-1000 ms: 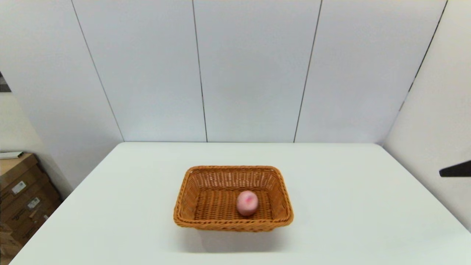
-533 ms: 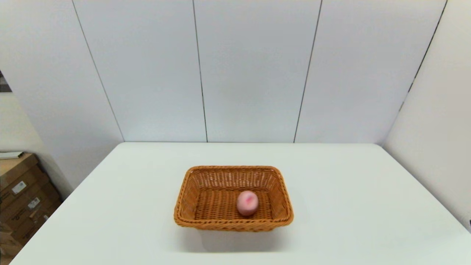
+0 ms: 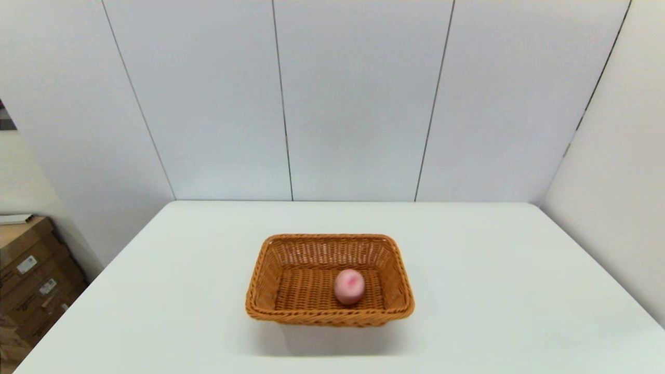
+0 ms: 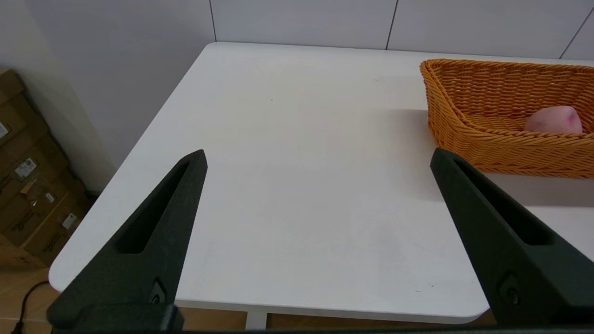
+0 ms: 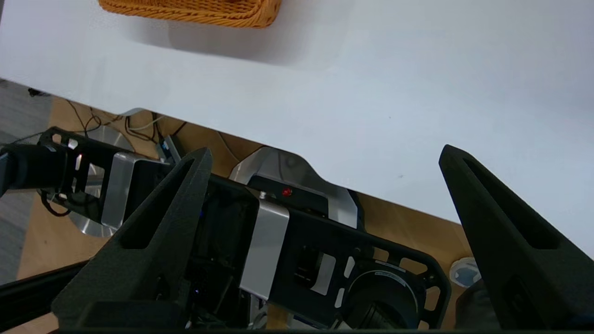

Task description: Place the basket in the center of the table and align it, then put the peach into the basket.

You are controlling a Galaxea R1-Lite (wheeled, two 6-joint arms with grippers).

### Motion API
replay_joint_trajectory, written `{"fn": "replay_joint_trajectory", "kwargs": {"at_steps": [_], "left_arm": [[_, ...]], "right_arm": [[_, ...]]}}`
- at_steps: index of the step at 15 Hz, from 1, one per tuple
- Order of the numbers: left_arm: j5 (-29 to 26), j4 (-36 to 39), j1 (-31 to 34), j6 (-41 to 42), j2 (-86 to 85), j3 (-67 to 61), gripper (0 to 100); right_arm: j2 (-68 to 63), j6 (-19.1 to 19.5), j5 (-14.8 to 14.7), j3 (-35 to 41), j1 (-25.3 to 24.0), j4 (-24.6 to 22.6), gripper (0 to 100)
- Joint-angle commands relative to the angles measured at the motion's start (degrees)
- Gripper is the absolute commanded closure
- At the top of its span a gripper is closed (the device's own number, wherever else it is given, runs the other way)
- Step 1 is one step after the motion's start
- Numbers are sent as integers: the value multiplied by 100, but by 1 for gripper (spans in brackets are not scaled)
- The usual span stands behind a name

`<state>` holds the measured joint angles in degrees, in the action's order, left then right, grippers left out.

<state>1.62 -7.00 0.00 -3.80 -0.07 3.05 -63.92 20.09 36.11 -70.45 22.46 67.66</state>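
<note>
Right pincer (image 5: 325, 155) gapes over robot base (image 5: 297, 250)

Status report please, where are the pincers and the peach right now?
Both pincers open, parked off the table. Peach inside basket, mid-table. Nothing obstructing.

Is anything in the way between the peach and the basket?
No, nothing is. The peach already lies inside the basket, near the middle of the table. The left gripper and the right gripper are both open and well away from it.
</note>
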Motion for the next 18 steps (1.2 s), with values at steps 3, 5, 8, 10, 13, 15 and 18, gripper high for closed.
{"fn": "replay_joint_trajectory", "kwargs": {"at_steps": [3,5,8,10,13,15,18], "left_arm": [[5,-3,0,-6,-1,3,0],[5,-3,0,-6,-1,-6,0],[5,-3,0,-6,-1,3,0],[5,-3,0,-6,-1,3,0],[5,-3,0,-6,-1,3,0],[5,-3,0,-6,-1,3,0],[5,-3,0,-6,-1,-6,0]], "right_arm": [[441,-1271,-1036,128,-1006,-385,0],[1004,-2141,-1783,611,-1692,-1422,0],[1760,-2361,-2126,1060,-2140,-1747,0],[2296,-2615,-2161,1394,-2254,-1774,0],[3254,-2993,-2495,2114,-2553,-2064,0],[3693,-3002,-2732,2448,-2623,-2222,0],[4159,-2993,-2890,2800,-2632,-2257,0]]}}
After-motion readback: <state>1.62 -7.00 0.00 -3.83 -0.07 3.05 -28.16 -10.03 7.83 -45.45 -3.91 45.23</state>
